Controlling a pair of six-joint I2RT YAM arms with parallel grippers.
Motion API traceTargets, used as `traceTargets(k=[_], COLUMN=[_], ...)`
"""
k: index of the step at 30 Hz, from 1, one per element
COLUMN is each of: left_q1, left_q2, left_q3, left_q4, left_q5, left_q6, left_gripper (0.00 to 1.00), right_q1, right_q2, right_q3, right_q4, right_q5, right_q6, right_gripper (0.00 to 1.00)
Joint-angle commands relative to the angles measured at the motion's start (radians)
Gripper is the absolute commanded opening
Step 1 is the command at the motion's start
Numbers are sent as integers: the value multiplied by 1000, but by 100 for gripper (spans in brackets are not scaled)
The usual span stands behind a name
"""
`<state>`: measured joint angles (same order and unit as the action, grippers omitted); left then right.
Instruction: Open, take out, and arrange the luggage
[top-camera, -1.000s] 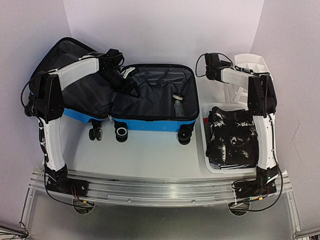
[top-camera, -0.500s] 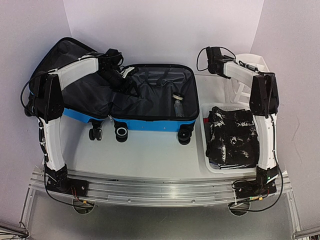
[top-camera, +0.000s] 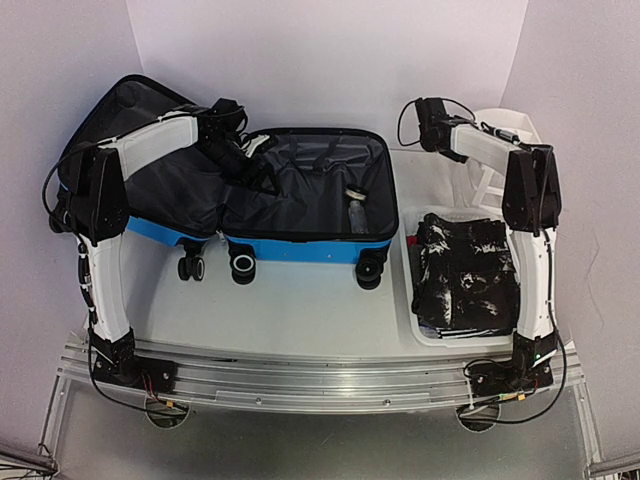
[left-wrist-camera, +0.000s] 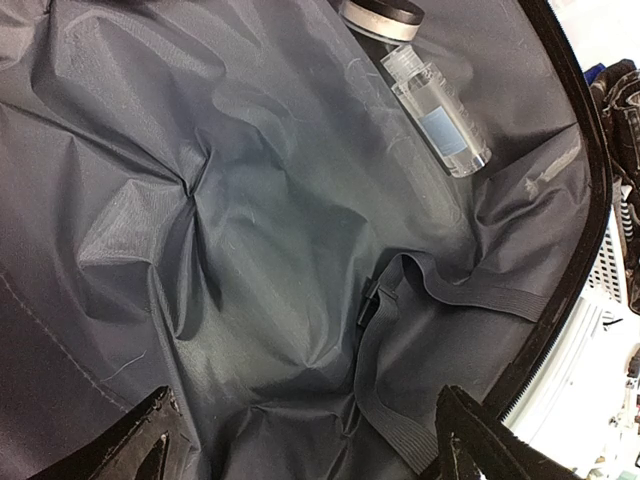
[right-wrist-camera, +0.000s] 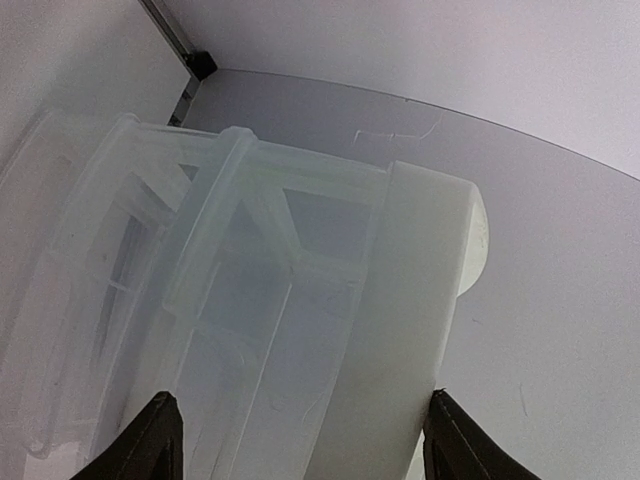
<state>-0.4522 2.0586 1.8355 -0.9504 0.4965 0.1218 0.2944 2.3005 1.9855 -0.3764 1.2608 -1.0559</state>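
Luggage (top-camera: 300, 250) open on the table (top-camera: 300, 310), both grippers wide

At the far left the lid leans back against the wall, its grey lining (left-wrist-camera: 250, 230) facing up. The left gripper (left-wrist-camera: 310, 440) hangs inside the case over the crumpled lining, fingers spread wide with nothing between them. Just beyond it an elastic strap (left-wrist-camera: 470, 295) lies loose, and a clear bottle (left-wrist-camera: 438, 125) rests near the case's right wall with a jar (left-wrist-camera: 380, 15) touching its cap end. Right of the case, a white basket (top-camera: 410, 300) holds black-and-white clothing (top-camera: 465, 275). Farther back, the right gripper (right-wrist-camera: 300, 440) hovers over a white drawer organizer (right-wrist-camera: 410, 300), its fingers also well apart and holding nothing.
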Motion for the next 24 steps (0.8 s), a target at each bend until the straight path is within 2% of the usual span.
traceTargets(k=[1, 6, 12, 24], left_q1=[6, 6, 6, 6], left_q2=[6, 14, 15, 17], left_q3=[15, 31, 28, 28], left_q4=[7, 2, 1, 2], left_q5=[16, 19, 17, 23], left_q6=[-8, -14, -10, -14], left_gripper=[87, 87, 87, 87], right_q1=[-59, -49, -18, 87], right_q2=[-26, -27, -37, -10], right_q3=[-26, 36, 126, 152], right_q4=[-79, -81, -76, -26], right_q5=[-2, -10, -25, -39], right_q6=[42, 66, 61, 80], right_gripper=[65, 56, 51, 51])
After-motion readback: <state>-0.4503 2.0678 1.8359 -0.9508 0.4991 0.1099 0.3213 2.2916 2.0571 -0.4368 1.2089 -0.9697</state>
